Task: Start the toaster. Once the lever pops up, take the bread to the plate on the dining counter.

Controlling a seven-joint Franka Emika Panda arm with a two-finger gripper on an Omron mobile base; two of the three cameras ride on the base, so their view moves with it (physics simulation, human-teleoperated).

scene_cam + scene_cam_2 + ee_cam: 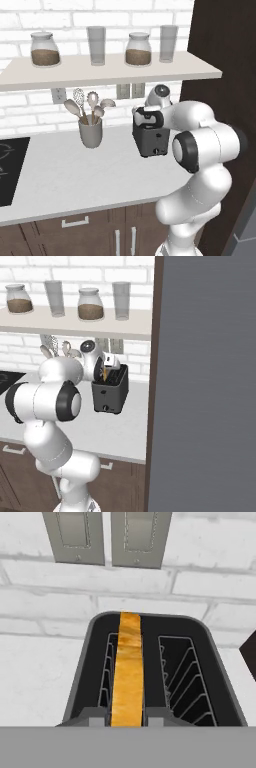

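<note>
On the left of the left base view the black cooktop (9,170) sits flush at the 9 o'clock edge of the white desk (65,175), with a broad bare stretch of smooth top between it and the toaster. A grey cup of wooden spoons (90,131) stands at about 11 o'clock of that open patch, near the brick wall. Overhead a pale shelf (100,70) carries two glass jars and two tumblers.

The toaster (150,140), a boxy dark grey body with a black top, stands toward the desk's right end, close to a tall dark panel (220,50) at 3 o'clock; room on that side is tight. Its small lever (105,407) sits high on the narrow front face.

In the hand view the bread (128,672) stands upright in the left wire-ribbed slot, orange-brown crust up. The gripper (128,718) is just above the toaster, its fingertips set either side of the slice's near end and clamped on it.
</note>
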